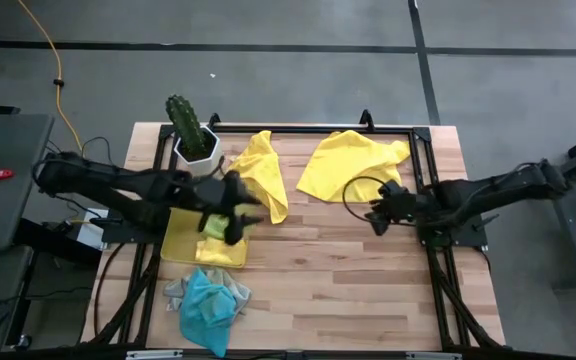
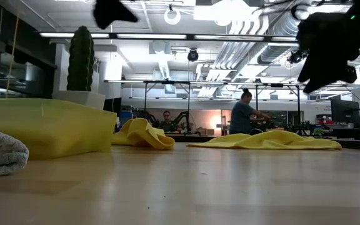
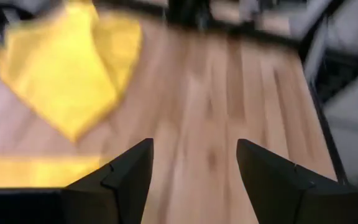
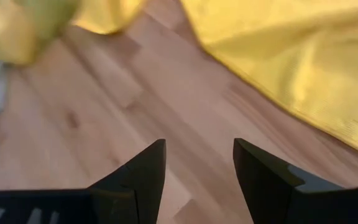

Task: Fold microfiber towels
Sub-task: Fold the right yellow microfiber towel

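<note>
At the left edge of the table [image 1: 368, 290], a translucent yellow tray [image 1: 180, 243] sits beside a potted cactus [image 1: 190, 130]. I take the tray for the drop-off spot: something lime green [image 1: 215, 226] lies in it, probably a finished towel. Nearer the front edge, a turquoise towel [image 1: 208, 305] is heaped on a grey towel [image 1: 176, 291], both crumpled and unfolded, likely waiting their turn.

The left gripper [image 1: 236, 215] hangs right over the tray's inner edge with its fingers spread wide and nothing between them; its wrist view shows only bare wood in the gap. That looks to me like a gripper that is done with the tray's contents and free for the next cloth.

Just past it, a bright yellow towel [image 1: 259, 172] lies rumpled near the back of the table, within easy reach of the left arm.

Further right, a second yellow towel [image 1: 350, 162] is spread flatter, one corner toward the back right post. The right gripper [image 1: 380, 215] hovers just in front of it, over bare wood, fingers apart and empty, seemingly placed there to help pick it up.
</note>
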Controlling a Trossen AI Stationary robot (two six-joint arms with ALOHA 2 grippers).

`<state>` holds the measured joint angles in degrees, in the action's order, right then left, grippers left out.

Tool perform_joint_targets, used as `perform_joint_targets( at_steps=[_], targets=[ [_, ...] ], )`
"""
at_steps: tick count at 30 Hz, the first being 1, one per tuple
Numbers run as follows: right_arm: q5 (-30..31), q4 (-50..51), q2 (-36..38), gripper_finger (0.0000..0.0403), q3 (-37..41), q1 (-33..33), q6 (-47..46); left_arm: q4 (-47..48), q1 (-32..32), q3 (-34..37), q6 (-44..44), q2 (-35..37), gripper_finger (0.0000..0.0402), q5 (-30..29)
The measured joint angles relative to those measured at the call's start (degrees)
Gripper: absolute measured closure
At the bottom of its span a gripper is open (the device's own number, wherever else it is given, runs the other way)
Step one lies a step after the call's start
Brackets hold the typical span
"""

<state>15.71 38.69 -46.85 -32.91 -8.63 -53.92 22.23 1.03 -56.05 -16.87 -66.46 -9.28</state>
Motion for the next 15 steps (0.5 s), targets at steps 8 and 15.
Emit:
perform_joint_targets(
  at_steps=[8,15],
  targets=[
    [-6.3,-0.4,-4.7,0.0224,0.0,11.5,4.1,-15.8,-9.1,-0.8,-1.0,-18.0,0.0207,-0.2],
    [-6.2,-1.8,-0.9,0.0224,0.0,13.9,4.9,-15.6,-13.7,-13.2,1.1,-39.7,0.0327,-0.4]
  ],
)
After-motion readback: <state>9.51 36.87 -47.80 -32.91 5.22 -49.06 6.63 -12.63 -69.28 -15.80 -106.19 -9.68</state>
